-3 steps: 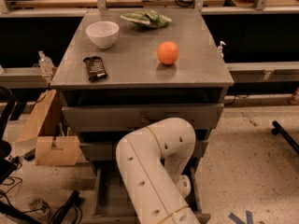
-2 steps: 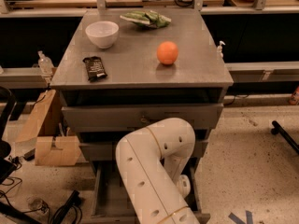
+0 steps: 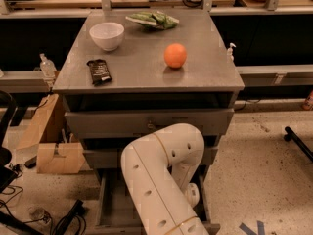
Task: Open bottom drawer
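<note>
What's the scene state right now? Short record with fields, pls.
cabinet top: white bowl, green bag, orange, dark snack bar
bottom drawer: pulled out, inside partly visible
arm: white, bent in front of the cabinet, covering the drawer's middle
gripper: hidden behind the arm, low down at the bottom drawer
floor, left of cabinet: cardboard box

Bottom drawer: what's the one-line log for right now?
bottom drawer: pulled out | arm: bent down over it | gripper: hidden behind arm, low by drawer
</note>
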`<state>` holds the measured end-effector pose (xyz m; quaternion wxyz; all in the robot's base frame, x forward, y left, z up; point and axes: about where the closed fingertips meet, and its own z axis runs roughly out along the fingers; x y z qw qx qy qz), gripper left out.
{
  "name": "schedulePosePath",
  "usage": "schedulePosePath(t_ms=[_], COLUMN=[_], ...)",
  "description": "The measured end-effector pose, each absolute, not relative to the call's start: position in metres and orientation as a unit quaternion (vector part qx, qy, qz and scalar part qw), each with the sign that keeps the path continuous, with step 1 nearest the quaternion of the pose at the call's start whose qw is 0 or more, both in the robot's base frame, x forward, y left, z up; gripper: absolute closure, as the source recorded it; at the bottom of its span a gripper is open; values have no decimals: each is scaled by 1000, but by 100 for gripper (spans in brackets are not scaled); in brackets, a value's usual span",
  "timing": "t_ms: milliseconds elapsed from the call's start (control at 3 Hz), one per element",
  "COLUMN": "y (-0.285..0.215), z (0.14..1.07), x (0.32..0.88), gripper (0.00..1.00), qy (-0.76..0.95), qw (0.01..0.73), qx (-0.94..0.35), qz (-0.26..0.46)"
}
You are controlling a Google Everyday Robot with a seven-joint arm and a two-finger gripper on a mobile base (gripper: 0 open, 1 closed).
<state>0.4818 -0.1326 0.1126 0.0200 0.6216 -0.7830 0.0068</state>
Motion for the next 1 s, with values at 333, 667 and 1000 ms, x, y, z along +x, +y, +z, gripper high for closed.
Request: schedulePosePath(t_ms=[333,667,1000], y=[-131,-128,-127], z=[112,112,112], x=[485,494,495], gripper=[5,0,0], qy=[-783,-783,-783], qw=[20,20,20], qx=[622,622,622], qz=[7,7,7])
